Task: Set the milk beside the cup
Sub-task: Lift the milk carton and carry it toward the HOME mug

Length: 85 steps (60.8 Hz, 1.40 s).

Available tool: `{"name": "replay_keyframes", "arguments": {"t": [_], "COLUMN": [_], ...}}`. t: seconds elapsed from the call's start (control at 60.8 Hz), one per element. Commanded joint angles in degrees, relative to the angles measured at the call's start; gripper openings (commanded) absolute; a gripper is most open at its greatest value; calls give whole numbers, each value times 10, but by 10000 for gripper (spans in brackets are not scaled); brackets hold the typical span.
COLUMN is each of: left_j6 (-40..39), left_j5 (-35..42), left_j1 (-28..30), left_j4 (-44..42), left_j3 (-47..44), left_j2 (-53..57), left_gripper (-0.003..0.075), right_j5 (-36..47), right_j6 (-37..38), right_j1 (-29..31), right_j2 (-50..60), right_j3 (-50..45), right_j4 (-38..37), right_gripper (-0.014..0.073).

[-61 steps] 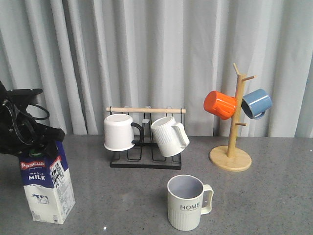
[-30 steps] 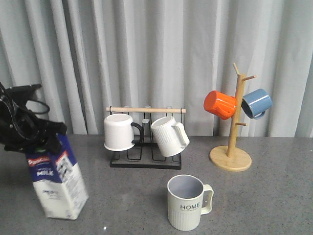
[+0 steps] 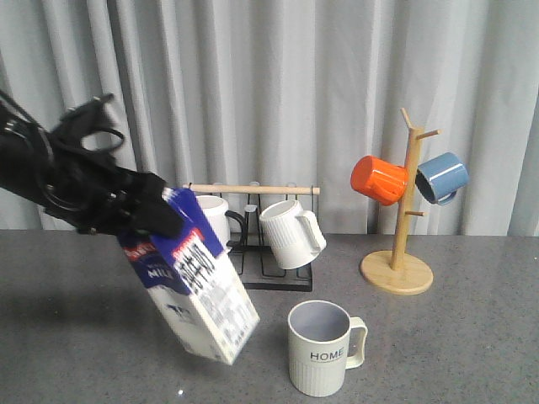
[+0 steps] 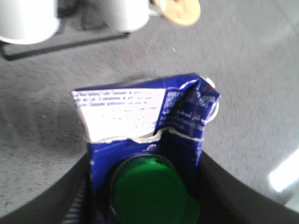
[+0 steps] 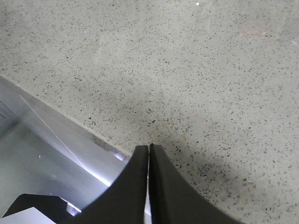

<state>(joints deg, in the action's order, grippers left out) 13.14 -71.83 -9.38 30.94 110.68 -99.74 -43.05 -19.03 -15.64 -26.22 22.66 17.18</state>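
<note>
The milk (image 3: 192,284) is a tall carton, dark blue toward the top and white lower down, with a red band and white "MILK" lettering on one face and a white panel of small dark print on the side turned toward the camera. It hangs in the air at a strong tilt, its top leaning far and to the left and its bottom corner swung near and to the right, apparently clear of the grey speckled desk (image 3: 472,337). In the left wrist view the carton's top fold is crumpled and its round green cap (image 4: 152,189) sits between the two dark fingers. The left pincer (image 3: 143,215) is pinching the carton at its top, with the black arm reaching in from the left. Just right of the carton's low corner stands the cup (image 3: 323,347), a pale cream ribbed mug with a grey-blue inside, "HOME" in dark letters and its handle pointing right; carton and cup are close but apart. Farther back stands a black rack with a wooden bar (image 3: 251,190) holding two white mugs. Far right is a wooden mug tree (image 3: 401,220) carrying an orange mug (image 3: 379,180) and a blue mug (image 3: 441,177). The right pincer (image 5: 148,154) is pressed together, hovering over bare desk.
</note>
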Motion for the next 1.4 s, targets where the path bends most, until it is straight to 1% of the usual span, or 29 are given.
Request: {"name": "replay_keyframes", "arguments": {"t": [0.0, 0.181, 0.362, 0.625, 0.756, 0.888, 0.986, 1.118, 1.233, 1.282, 1.381], "left_j6": [2, -11, -11, -12, -11, -11, -11, -11, -11, -11, -12], "left_j5": [18, 16, 16, 19, 18, 16, 14, 4, 3, 3, 3], "left_j1": [-33, -81, -113, -126, -126, -126, -126, -126, -126, -126, -126], "left_j4": [0, -48, -90, -100, -100, -100, -100, -100, -100, -100, -100], "left_j3": [17, 17, 17, 16, 16, 16, 16, 16, 16, 16, 16], "left_j2": [15, -8, -29, -34, -34, -34, -34, -34, -33, -32, -32], "left_gripper": [20, 20, 22, 29, 58, 127, 212, 353, 454, 489, 530], "right_j5": [33, 33, 33, 33, 33, 33, 33, 33, 33, 33, 33], "right_j6": [-3, -3, -3, -3, -3, -3, -3, -3, -3, -3, -3], "right_j1": [1, 1, 1, 1, 1, 1, 1, 1, 1, 1, 1], "right_j2": [-2, -2, -2, -2, -2, -2, -2, -2, -2, -2, -2], "right_j3": [14, 14, 14, 14, 14, 14, 14, 14, 14, 14, 14], "right_j4": [8, 9, 10, 10, 10, 10, 10, 10, 10, 10, 10], "right_gripper": [-5, -5, -5, -5, -5, -5, -5, -5, -5, -5, -5]}}
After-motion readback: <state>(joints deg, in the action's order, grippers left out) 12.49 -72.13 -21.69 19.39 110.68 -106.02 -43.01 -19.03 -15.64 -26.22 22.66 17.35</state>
